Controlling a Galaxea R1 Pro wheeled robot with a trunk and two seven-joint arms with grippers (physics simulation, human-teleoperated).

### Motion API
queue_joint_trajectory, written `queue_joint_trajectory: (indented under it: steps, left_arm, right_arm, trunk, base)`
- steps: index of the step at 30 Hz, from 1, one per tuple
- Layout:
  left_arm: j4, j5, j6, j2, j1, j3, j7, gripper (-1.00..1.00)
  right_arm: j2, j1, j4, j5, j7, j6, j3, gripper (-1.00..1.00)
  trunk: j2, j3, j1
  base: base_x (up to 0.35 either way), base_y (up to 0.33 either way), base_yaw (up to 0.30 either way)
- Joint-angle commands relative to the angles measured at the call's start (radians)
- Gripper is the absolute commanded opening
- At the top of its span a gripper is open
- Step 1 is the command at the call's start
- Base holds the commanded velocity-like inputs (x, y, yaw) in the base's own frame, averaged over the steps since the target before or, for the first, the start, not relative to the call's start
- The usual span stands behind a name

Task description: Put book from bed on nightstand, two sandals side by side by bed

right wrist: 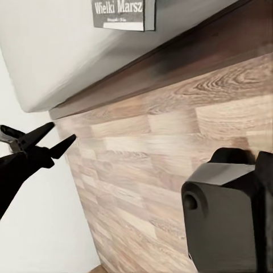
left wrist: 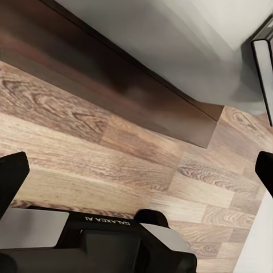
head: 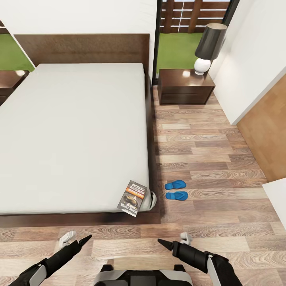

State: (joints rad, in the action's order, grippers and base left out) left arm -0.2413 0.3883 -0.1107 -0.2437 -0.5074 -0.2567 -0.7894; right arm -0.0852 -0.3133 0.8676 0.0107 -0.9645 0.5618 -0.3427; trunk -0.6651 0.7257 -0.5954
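your path along the bed's [head: 75, 135] right side is bare floor [head: 206, 155], sandals [head: 176, 190] near its foot corner, nightstand [head: 185, 86] with lamp [head: 208, 47] blocking the far end

Filling the left half of the head view: the bed [head: 75, 135], dark-framed, pale grey mattress, carrying the book [head: 132, 198] at the lower right corner, hanging slightly over the edge. Spreading across the right and bottom: wood-plank floor [head: 206, 159], bearing the two sandals [head: 176, 190] side by side just right of that corner. Standing at upper right: the nightstand [head: 186, 86], carrying a lamp [head: 208, 47].
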Motion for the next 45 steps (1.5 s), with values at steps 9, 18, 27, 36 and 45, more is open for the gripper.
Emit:
queue_joint_trajectory:
  steps: [9, 18, 27, 36, 45]
  left_arm:
    - [0.01, 0.009, -0.01, 0.0, 0.0, -0.001, -0.004, 1.0]
    - [0.014, 0.009, -0.009, 0.0, 0.0, -0.001, -0.005, 1.0]
    - [0.014, 0.009, -0.009, 0.0, 0.0, 0.0, -0.005, 1.0]
    - [0.014, 0.009, -0.009, 0.002, 0.0, 0.001, -0.005, 1.0]
    - [0.014, 0.008, -0.01, 0.004, 0.0, 0.001, -0.004, 1.0]
  right_arm:
    - [-0.002, -0.001, 0.002, 0.102, 0.072, 0.011, 0.005, 1.0]
    - [-0.001, -0.004, 0.084, 0.259, 0.07, 0.022, 0.105, 1.0]
    - [-0.001, -0.006, 0.19, 0.353, 0.08, 0.013, 0.321, 1.0]
    - [-0.001, -0.006, 0.185, 0.363, 0.08, 0.01, 0.344, 1.0]
    - [-0.001, -0.006, 0.185, 0.373, 0.077, 0.01, 0.338, 1.0]
  trunk:
    - [-0.001, 0.001, 0.0]
    - [-0.001, 0.001, 0.0]
    - [-0.001, 0.001, 0.0]
    - [-0.001, 0.001, 0.0]
    - [-0.001, 0.001, 0.0]
  base:
    - [0.0, 0.0, 0.0]
    - [0.0, 0.0, 0.0]
    - [0.0, 0.0, 0.0]
    - [0.0, 0.0, 0.0]
    - [0.0, 0.0, 0.0]
